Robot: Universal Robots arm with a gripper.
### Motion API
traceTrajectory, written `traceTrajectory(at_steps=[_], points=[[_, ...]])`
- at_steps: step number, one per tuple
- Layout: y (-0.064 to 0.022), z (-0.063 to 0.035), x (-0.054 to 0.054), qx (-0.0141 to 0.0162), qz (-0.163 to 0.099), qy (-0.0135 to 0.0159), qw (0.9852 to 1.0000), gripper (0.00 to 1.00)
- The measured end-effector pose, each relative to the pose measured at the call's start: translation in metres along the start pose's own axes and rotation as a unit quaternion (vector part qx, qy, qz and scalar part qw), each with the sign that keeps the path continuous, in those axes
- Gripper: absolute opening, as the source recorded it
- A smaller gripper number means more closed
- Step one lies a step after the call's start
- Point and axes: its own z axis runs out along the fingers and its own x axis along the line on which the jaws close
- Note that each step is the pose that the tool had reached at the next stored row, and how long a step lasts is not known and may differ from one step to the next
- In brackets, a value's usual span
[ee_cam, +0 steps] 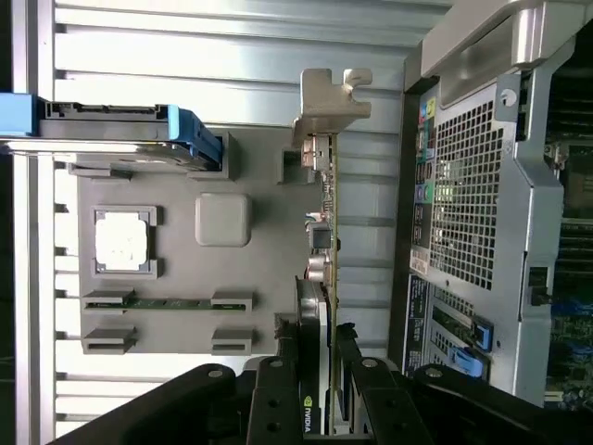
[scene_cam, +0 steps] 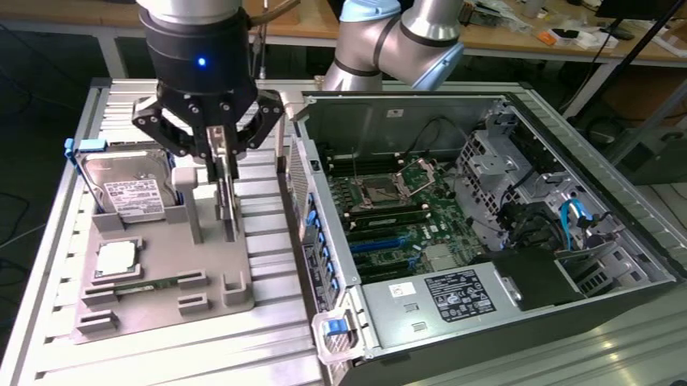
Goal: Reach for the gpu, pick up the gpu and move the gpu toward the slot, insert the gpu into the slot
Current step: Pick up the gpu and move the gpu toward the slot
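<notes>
Seen from the exterior view, a gray tray [scene_cam: 161,273] lies on a ribbed table [scene_cam: 161,354]. On the tray a hard drive [scene_cam: 129,193] stands at eleven o'clock, a CPU chip [scene_cam: 115,259] lies at nine and a memory stick [scene_cam: 137,283] at eight. At the tray's three o'clock lies an open PC case [scene_cam: 429,108], with its power supply [scene_cam: 456,293] at six and blue cables [scene_cam: 577,219] at three.

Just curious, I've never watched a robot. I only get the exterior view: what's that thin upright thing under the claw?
Observer: The wrist view shows it edge-on: the gpu, a green board with a black shroud.
Visitor: Is the claw holding it?
Observer: The gripper has its fingers tight on both faces of the shroud.
Visitor: Any marking on it?
Observer: An Nvidia logo on the shroud's edge, between the fingers.
</notes>
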Motion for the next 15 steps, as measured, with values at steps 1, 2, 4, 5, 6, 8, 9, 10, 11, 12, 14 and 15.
traceTrajectory(at_steps=[1, 2, 4, 5, 6, 8, 9, 10, 11, 12, 14, 15], points=[[0.0, -0.0046, 0.0, 0.0, 0.0, -0.0001, 1.0, 0.27], [0.0001, -0.0089, 0.0, 0.0, 0.0, -0.0002, 1.0, 0.27], [0.0001, -0.0182, -0.001, 0.0001, 0.0, -0.0005, 1.0, 0.27], [0.0002, -0.0243, -0.001, 0.0001, 0.0, -0.0007, 1.0, 0.27], [0.0002, -0.0288, -0.001, 0.0001, 0.0, -0.0008, 1.0, 0.27], [0.0002, -0.0384, -0.002, 0.0003, 0.0, -0.0009, 1.0, 0.27], [0.0001, -0.0408, -0.003, 0.0002, 0.0, -0.0009, 1.0, 0.27], [0.0, -0.0424, -0.004, 0.0003, 0.0, -0.0008, 1.0, 0.27], [0.0, -0.0434, -0.006, 0.0002, 0.0, -0.001, 1.0, 0.27], [-0.0001, -0.044, -0.008, 0.0002, 0.0, -0.001, 1.0, 0.27], [-0.0005, -0.0448, -0.015, 0.0003, 0.0, -0.0008, 1.0, 0.27], [-0.0006, -0.0448, -0.017, 0.0003, 0.0, -0.0009, 1.0, 0.27]])
